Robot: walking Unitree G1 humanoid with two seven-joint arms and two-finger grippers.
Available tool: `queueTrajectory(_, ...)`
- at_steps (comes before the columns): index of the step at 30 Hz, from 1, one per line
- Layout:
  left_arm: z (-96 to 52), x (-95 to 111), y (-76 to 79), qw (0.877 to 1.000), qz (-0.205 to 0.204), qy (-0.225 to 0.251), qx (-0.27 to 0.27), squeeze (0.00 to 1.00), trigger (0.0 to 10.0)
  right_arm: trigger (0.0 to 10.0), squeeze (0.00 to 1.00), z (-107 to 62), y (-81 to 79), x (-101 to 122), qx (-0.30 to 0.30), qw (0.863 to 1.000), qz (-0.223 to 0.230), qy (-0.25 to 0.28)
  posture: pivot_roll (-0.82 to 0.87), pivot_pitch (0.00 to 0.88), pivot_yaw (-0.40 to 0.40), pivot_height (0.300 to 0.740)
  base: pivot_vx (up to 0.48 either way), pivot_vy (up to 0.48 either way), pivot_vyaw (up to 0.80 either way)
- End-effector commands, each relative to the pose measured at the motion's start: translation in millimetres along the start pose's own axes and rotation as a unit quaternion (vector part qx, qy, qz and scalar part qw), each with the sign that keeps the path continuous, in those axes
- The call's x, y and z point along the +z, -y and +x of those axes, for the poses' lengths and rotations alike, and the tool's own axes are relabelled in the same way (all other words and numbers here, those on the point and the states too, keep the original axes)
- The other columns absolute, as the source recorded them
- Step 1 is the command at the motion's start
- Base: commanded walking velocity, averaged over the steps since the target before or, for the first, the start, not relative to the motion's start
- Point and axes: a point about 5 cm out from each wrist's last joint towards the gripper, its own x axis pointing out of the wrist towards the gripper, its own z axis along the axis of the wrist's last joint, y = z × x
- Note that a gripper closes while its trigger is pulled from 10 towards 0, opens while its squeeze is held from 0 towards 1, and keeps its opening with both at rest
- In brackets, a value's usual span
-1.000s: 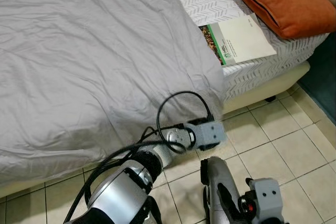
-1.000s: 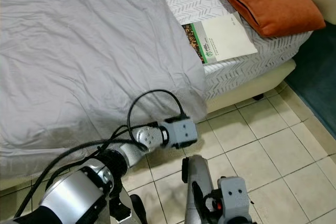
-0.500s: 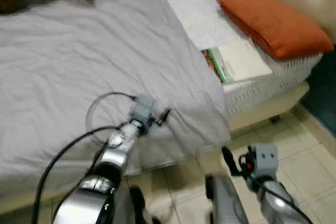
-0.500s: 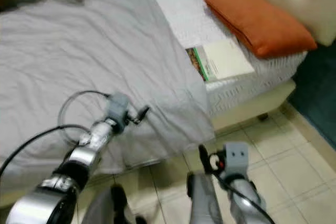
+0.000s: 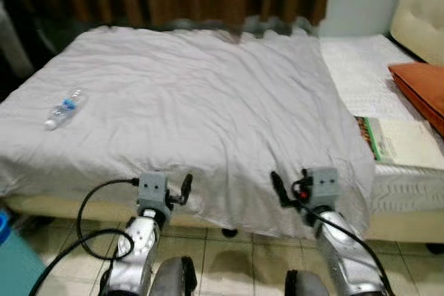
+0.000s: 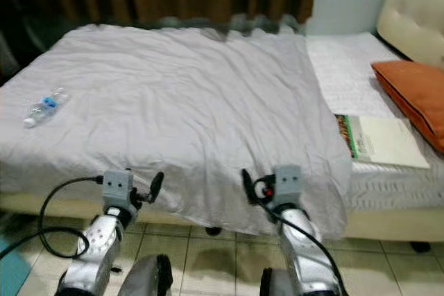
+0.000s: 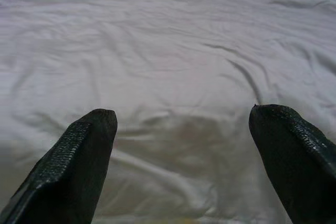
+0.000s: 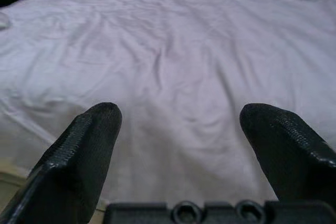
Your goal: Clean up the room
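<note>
You are facing a bed draped in a wrinkled grey blanket (image 5: 208, 109), with both arms raised at its near edge. Your left gripper (image 7: 181, 156) and your right gripper (image 8: 181, 150) are both hanging released, fingers spread wide and holding nothing, pointing across the blanket. A plastic water bottle (image 5: 64, 108) with a blue label is lying on the blanket far to your left, well apart from either gripper. To your right, a book (image 5: 402, 145) is resting beside an orange pillow (image 5: 422, 89).

no readable text, book (image 6: 380, 141) cover print too blurred, bottle (image 5: 64, 108) label illegible
</note>
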Motion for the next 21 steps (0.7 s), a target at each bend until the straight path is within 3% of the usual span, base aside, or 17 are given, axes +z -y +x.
queueTrajectory(1, -1.2, 2.2, 5.0, 1.0, 0.01, 0.001, -0.009, 0.0, 10.0, 10.0, 0.0, -2.2, 4.5, 1.4, -0.005, 1.0, 0.009, 0.009, -0.08, 0.0, 0.047, 0.604, 0.0, 0.0, 0.0)
queueTrajectory(3, -9.8, -1.6, -0.3, 1.0, 0.011, 0.006, 0.006, 0.0, 10.0, 10.0, 0.0, -7.5, 5.1, -4.7, -0.006, 1.0, 0.01, 0.005, -0.1, 0.0, 0.054, 0.619, 0.0, 0.0, 0.0)
queueTrajectory(9, -16.9, -2.2, -7.1, 1.0, 0.004, 0.015, 0.023, 0.0, 10.0, 10.0, 0.0, -21.3, 9.2, -12.5, -0.017, 1.0, 0.012, 0.012, -0.11, 0.0, 0.057, 0.644, 0.0, 0.0, 0.0)
queueTrajectory(21, -13.2, 0.5, 7.1, 0.999, 0.037, 0.006, -0.011, 0.0, 10.0, 10.0, 0.0, -25.7, 10.3, -21.6, -0.008, 1.0, 0.007, -0.004, -0.11, 0.0, 0.059, 0.709, 0.0, 0.0, 0.0)
